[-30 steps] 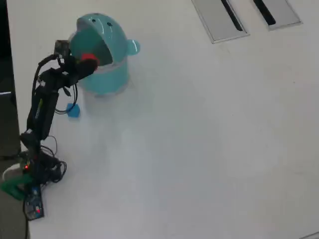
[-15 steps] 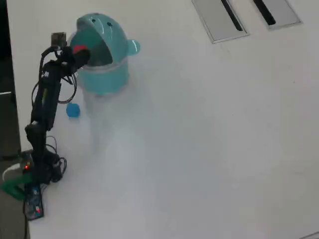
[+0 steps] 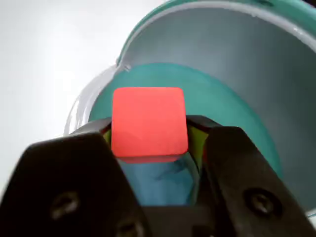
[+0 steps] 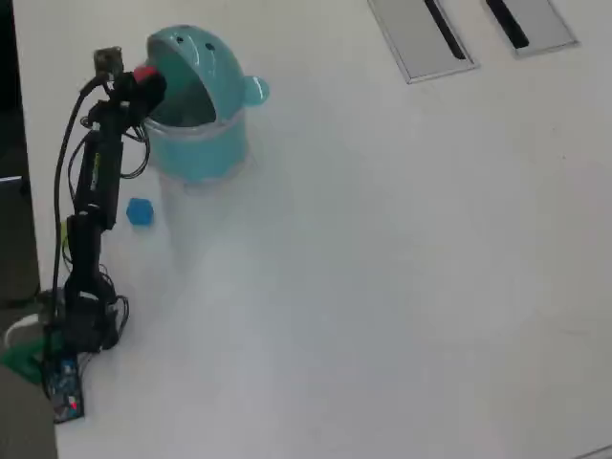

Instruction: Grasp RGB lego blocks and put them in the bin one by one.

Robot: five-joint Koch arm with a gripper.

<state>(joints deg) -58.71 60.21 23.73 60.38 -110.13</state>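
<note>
white table [image 4: 382, 287] lies under us. our gripper [image 3: 150, 143] has its jaws closed just to the width of the red block [image 3: 148, 122], pinching it at the teal bin's [image 4: 206, 143] open mouth. we see the blue block [image 4: 140, 211] on the table beside the arm.

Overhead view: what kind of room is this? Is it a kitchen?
Probably not a kitchen: more likely an office or meeting room. The wide white table has grey cable hatches set into it, and a small hobby arm with loose wires is clamped at its edge, holding a red block at a teal toy bin.
</note>
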